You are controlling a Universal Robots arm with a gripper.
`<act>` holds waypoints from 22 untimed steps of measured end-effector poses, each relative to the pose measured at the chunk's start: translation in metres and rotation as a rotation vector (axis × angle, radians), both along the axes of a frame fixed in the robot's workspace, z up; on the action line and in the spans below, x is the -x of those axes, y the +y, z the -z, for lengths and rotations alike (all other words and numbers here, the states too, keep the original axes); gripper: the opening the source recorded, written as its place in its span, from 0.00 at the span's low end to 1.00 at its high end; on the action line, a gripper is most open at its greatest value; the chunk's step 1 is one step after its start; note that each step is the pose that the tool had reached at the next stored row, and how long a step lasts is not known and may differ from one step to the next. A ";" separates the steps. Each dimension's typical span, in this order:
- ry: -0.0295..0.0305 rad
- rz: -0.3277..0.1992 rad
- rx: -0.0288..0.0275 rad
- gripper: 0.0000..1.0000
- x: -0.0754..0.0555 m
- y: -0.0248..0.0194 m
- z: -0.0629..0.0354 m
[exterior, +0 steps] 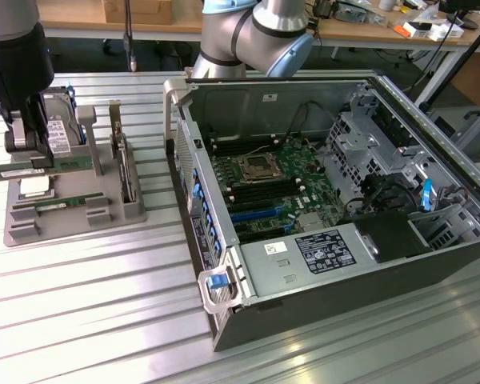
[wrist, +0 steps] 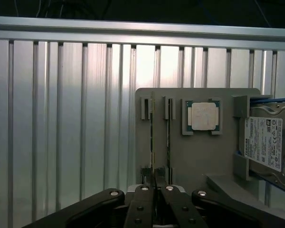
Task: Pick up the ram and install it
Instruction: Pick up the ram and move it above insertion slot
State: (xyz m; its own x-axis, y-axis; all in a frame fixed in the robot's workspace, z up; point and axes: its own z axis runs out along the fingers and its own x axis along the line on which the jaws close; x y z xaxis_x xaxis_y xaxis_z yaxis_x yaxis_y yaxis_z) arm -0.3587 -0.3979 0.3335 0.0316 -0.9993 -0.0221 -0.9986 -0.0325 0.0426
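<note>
Jaws clamped on the ram [exterior: 64, 166], right over the grey holder [exterior: 104, 216] on the bench [exterior: 80, 320]. It looks well clear of its slot. Best kept level here: straight lift, no twisting.

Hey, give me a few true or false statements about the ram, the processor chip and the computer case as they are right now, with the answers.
1. The gripper has its jaws shut on the ram. True.
2. The ram is seated in the motherboard. False: it is in the jaws at the grey holder, outside the computer case.
3. The processor chip lies in the grey holder. True.
4. The computer case is closed. False: it lies open, with the motherboard in view.
</note>
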 end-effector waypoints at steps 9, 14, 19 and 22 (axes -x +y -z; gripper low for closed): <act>-0.0001 0.000 0.0000 0.12 0.000 0.0000 -0.0238; 0.0000 0.000 0.0000 0.12 0.000 0.0000 -0.0322; 0.0001 0.000 0.0001 0.12 0.000 0.0000 -0.0418; 0.0000 0.000 0.0000 0.12 0.000 0.0000 -0.0471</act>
State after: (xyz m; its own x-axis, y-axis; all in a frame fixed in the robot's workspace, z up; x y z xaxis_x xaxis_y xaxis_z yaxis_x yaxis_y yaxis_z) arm -0.3587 -0.3979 0.3806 0.0316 -0.9993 -0.0221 -0.9986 -0.0325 0.0426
